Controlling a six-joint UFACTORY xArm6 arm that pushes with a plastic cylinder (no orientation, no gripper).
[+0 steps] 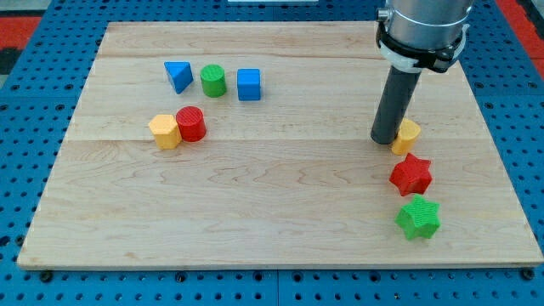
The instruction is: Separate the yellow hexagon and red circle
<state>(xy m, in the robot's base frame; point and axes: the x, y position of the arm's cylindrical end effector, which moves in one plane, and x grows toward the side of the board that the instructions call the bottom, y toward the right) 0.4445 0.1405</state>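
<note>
The yellow hexagon (pixel 163 131) sits on the left half of the wooden board (pixel 272 221), touching the red circle (pixel 192 123) just to its right. My tip (pixel 384 140) is far off at the view's right, resting against the left side of a small yellow block (pixel 408 136), well away from the hexagon and circle.
A blue triangle (pixel 178 76), a green circle (pixel 212 81) and a blue cube (pixel 249 84) stand in a row above the pair. A red star (pixel 411 174) and a green star (pixel 418 217) lie below the small yellow block at the right.
</note>
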